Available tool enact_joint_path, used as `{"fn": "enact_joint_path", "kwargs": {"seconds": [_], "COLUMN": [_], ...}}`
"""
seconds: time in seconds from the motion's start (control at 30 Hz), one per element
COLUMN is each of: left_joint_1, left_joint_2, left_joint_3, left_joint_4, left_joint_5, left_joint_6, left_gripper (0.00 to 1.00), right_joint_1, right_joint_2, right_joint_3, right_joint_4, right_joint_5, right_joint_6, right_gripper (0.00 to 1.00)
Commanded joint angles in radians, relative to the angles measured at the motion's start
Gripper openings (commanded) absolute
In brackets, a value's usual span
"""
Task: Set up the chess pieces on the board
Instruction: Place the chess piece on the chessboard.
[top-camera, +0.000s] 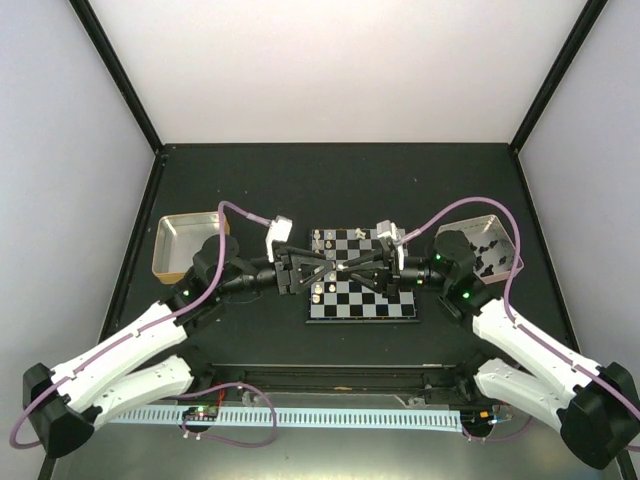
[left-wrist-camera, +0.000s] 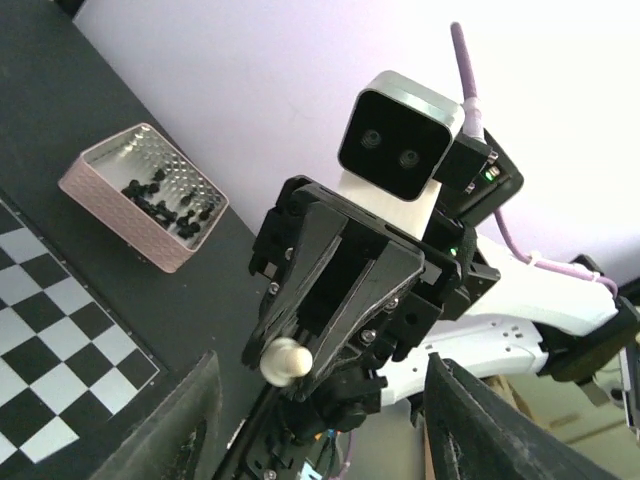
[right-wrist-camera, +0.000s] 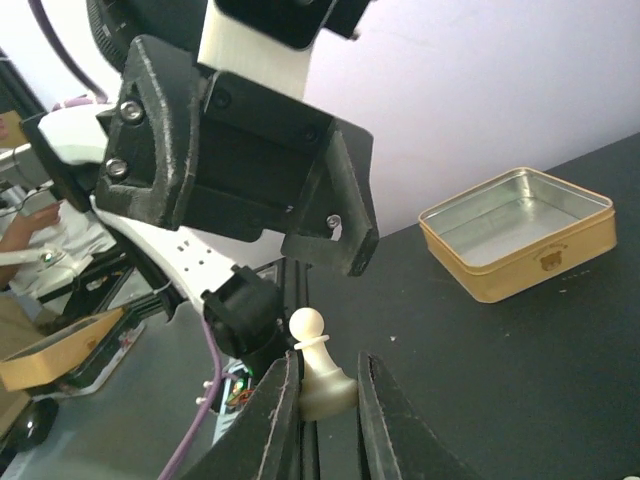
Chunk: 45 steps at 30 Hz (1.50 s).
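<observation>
My right gripper (right-wrist-camera: 325, 372) grips the white pawn (right-wrist-camera: 322, 388) low in the frame, above the board (top-camera: 375, 300), so I centre the open left gripper (left-wrist-camera: 320, 380) around its head before closing.

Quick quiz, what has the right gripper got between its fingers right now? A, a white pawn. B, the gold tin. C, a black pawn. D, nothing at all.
A: in the right wrist view, the right gripper pinches a white pawn by its base, upright between its two fingers.
</observation>
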Motion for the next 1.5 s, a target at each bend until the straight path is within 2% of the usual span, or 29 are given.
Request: {"fn": "enact_joint_path", "kwargs": {"seconds": [0.0, 0.07, 0.27, 0.37, 0.43, 0.53, 0.77, 1.0, 1.13, 1.3, 1.37, 1.47], "left_joint_1": [0.007, 0.006, 0.007, 0.006, 0.007, 0.007, 0.007, 0.007, 0.007, 0.008, 0.007, 0.008], "left_joint_2": [0.04, 0.06, 0.134, 0.165, 0.185, 0.199, 0.194, 0.203, 0.206, 0.2, 0.196, 0.194], "left_joint_3": [0.07, 0.081, 0.112, 0.123, 0.135, 0.14, 0.139, 0.139, 0.146, 0.149, 0.155, 0.157], "left_joint_4": [0.059, 0.034, -0.026, -0.02, -0.024, -0.035, -0.066, -0.083, -0.105, -0.148, -0.208, -0.284], "left_joint_5": [0.127, 0.127, 0.165, 0.212, 0.234, 0.245, 0.239, 0.231, 0.215, 0.147, 0.078, -0.037], "left_joint_6": [-0.024, -0.01, 0.012, 0.012, 0.011, 0.012, 0.03, 0.044, 0.064, 0.106, 0.142, 0.197], "left_gripper": [0.53, 0.48, 0.41, 0.26, 0.2, 0.18, 0.22, 0.14, 0.03, 0.02, 0.02, 0.02], "right_joint_1": [-0.002, -0.002, -0.002, -0.002, -0.002, -0.002, -0.002, -0.002, -0.002, -0.002, -0.003, -0.004], "right_joint_2": [0.004, 0.01, 0.028, 0.029, 0.03, 0.039, 0.05, 0.054, 0.058, 0.055, 0.043, 0.008], "right_joint_3": [0.047, 0.057, 0.076, 0.077, 0.079, 0.087, 0.096, 0.1, 0.1, 0.105, 0.095, 0.065], "right_joint_4": [-0.047, -0.068, -0.113, -0.117, -0.123, -0.145, -0.156, -0.166, -0.171, -0.21, -0.22, -0.227], "right_joint_5": [-0.093, -0.098, -0.102, -0.103, -0.105, -0.097, -0.054, -0.007, 0.005, 0.042, 0.071, 0.153], "right_joint_6": [-0.075, -0.086, -0.106, -0.107, -0.111, -0.12, -0.124, -0.114, -0.108, -0.079, -0.067, -0.05], "right_gripper": [0.12, 0.12, 0.12, 0.12, 0.12, 0.12, 0.11, 0.11, 0.13, 0.35, 0.49, 0.62]}}
